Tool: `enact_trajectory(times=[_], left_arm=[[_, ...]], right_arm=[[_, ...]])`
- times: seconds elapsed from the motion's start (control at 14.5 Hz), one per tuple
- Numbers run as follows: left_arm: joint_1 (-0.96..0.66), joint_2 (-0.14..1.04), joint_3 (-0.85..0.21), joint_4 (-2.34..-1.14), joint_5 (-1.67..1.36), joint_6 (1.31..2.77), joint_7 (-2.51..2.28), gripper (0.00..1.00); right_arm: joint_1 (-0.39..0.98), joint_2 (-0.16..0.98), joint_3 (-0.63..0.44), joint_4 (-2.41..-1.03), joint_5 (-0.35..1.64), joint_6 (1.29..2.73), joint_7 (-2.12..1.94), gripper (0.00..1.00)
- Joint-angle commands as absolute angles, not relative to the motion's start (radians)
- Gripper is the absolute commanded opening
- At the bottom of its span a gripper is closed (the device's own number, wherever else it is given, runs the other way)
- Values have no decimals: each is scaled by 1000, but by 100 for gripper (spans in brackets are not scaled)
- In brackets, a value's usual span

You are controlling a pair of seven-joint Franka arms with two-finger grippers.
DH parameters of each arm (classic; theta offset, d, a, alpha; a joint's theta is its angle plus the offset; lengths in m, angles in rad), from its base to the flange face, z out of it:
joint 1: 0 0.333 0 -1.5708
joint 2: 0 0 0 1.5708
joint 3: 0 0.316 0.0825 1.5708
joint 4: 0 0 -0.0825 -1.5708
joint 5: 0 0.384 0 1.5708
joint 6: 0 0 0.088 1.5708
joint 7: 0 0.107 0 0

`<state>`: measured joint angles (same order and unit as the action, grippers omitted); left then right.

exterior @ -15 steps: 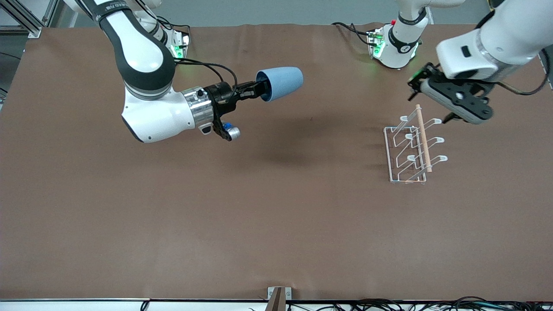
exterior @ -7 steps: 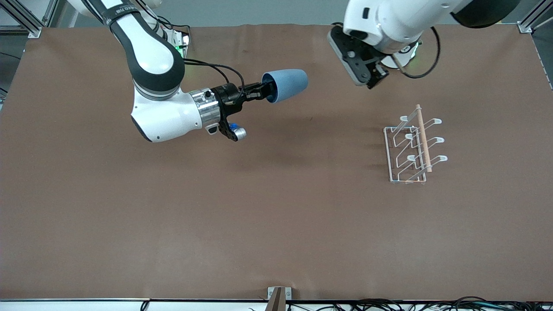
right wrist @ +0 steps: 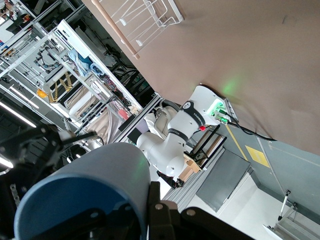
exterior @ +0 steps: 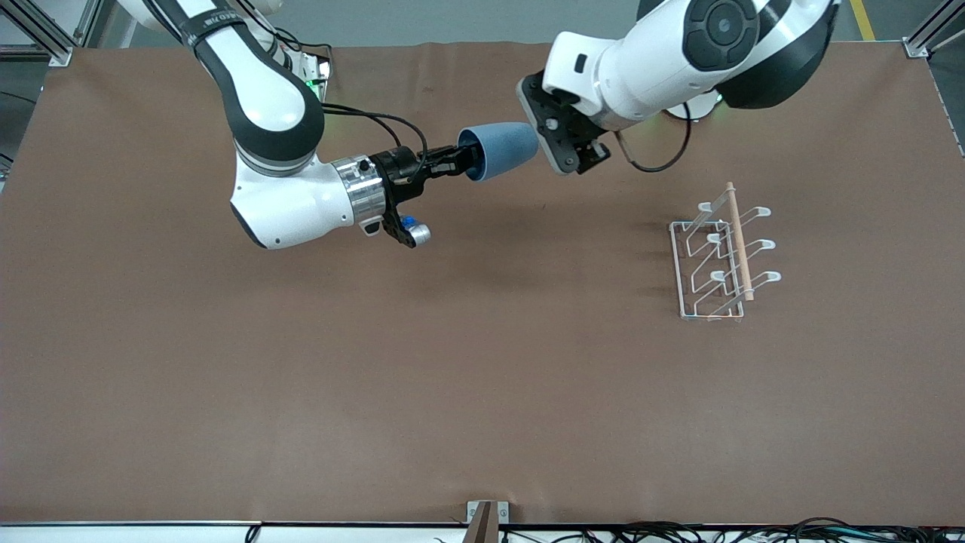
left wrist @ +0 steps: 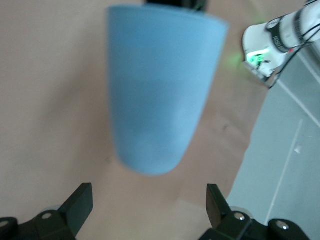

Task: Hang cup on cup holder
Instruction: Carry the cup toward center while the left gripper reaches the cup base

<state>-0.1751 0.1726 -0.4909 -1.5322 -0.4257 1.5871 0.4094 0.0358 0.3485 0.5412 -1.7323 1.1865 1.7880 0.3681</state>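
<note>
Brown table (exterior: 452, 362), cup holder (exterior: 720, 256) at frame mid-right. Right gripper (exterior: 456, 160) clamped on the cup (exterior: 501, 149) rim holds it sideways, upper centre, base toward left gripper (left wrist: 150, 210), whose jaws gape wide and empty — looks like a handover.

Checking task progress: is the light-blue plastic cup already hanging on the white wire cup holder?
No, the light-blue plastic cup is held above the table by the right gripper, apart from the white wire cup holder.

Your left gripper (exterior: 586, 160) hangs wide open just off the cup's (exterior: 501, 149) closed end — bare table (exterior: 482, 377) around. Only the cup holder (exterior: 720, 260) stands on the left arm's side of the table.
</note>
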Motion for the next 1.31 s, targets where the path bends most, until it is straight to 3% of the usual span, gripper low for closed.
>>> enact_trajectory(times=[0.0,0.62,1.24], left_arm=[[-201,192,-495,-1513,-460,1591,413,100],[-244,251,-495,-1514,-457,1805,420,100],[-250,250,-497,-1519,-383,1871,430,100]], right_arm=[[28,334,549,-1749,1213,1793,354,2],[28,334,549,-1747,1213,1793,354,2],[29,333,577,-1750,1213,1813,356,2]])
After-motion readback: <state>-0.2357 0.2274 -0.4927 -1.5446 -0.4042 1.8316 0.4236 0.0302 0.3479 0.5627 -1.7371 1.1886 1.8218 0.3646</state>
